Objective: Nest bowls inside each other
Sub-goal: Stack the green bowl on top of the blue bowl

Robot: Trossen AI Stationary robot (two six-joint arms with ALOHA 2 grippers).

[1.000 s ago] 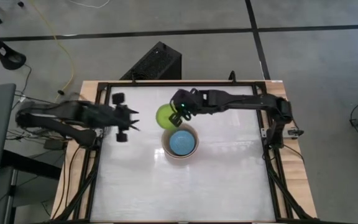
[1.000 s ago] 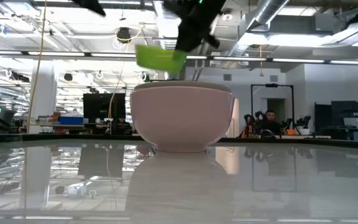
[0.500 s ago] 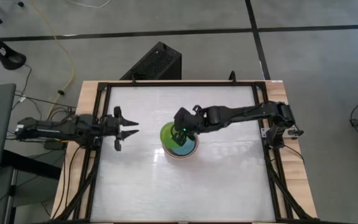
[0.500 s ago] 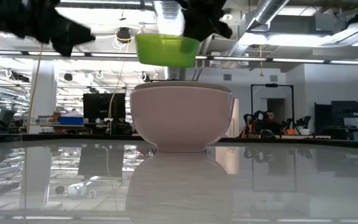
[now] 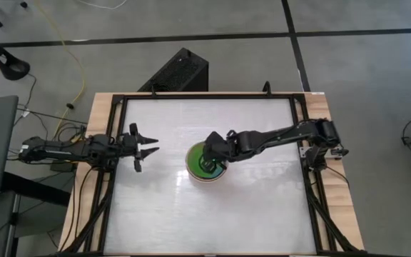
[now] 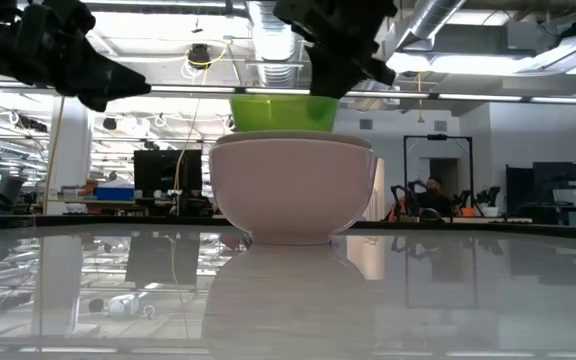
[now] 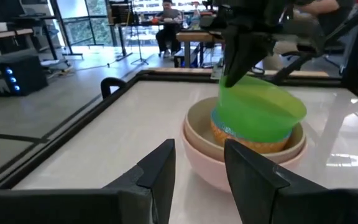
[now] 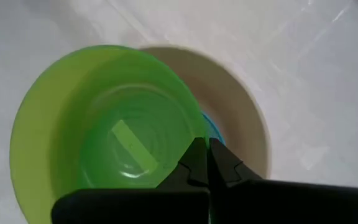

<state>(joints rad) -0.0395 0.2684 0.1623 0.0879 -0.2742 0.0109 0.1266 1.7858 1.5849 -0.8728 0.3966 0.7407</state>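
Observation:
A bright green bowl (image 5: 203,161) (image 7: 258,111) hangs tilted over the stack, with my right gripper (image 5: 210,153) (image 6: 340,72) shut on it. The stack is a pink bowl (image 6: 293,190) standing on the table, a beige bowl (image 7: 198,127) inside it and a light blue bowl (image 8: 212,131) inside that, almost hidden by the green one. The green bowl's base dips below the stack's rim. My left gripper (image 5: 148,146) (image 7: 197,149) stands open near the table's left edge, level, pointing at the stack, nothing between its fingers. My right gripper pinches the green bowl's rim (image 8: 190,140) between its two fingers, on the bowl's far right side. The fingers slant down from the table's right. The bowl hangs tilted, partly sunk into the stack; whether it touches the blue bowl, I cannot tell.
A black frame (image 5: 205,95) runs round the white table top. Bare table lies near and right of the stack. Beyond the table a black box (image 5: 177,71) stands on the floor. A person sits far off in the room (image 6: 433,190).
My right gripper has carried the green bowl from the stack's far left side toward the near edge and down, so the bowl now sits partly inside the stack. My left gripper has sunk, turned level and stayed open.

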